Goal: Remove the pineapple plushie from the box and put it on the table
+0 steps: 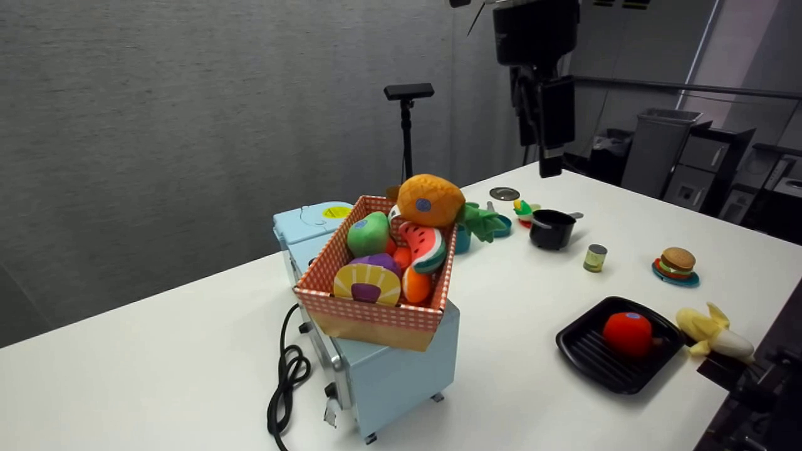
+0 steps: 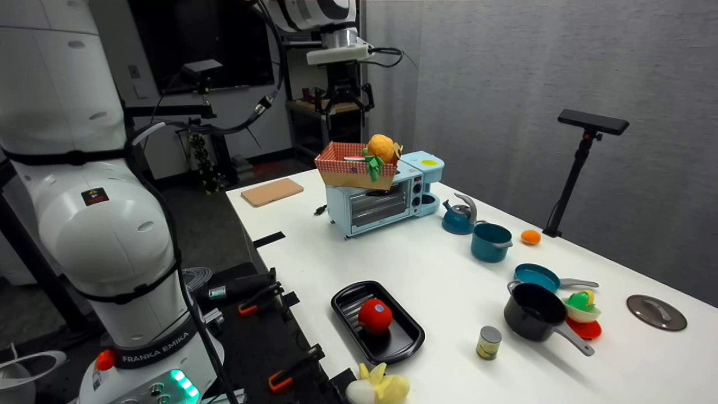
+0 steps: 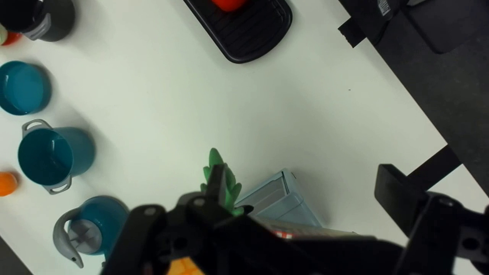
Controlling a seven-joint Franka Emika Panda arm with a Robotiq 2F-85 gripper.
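Note:
The pineapple plushie (image 1: 428, 200) (image 2: 381, 148) is orange-yellow with green leaves. It lies on top of the other plush fruits at the edge of the box (image 1: 376, 312) (image 2: 356, 179), and its leaves hang over the rim. The box is a red-and-white checked basket on a light-blue toaster oven (image 1: 407, 376), which stands on the white table (image 1: 188, 351). My gripper (image 2: 343, 109) is open and empty, above the box and apart from it. In the wrist view my fingers (image 3: 303, 187) are wide apart. The plushie's orange body (image 3: 185, 266) is mostly hidden behind the gripper there.
A black tray (image 2: 412, 336) with a red plush and a peeled banana (image 2: 378, 387) are near the table edge. A teal pot (image 2: 489, 244), kettle (image 2: 457, 219), black pot (image 2: 533, 314) and can (image 2: 488, 342) stand on the table. A black cable (image 1: 288, 376) lies beside the oven.

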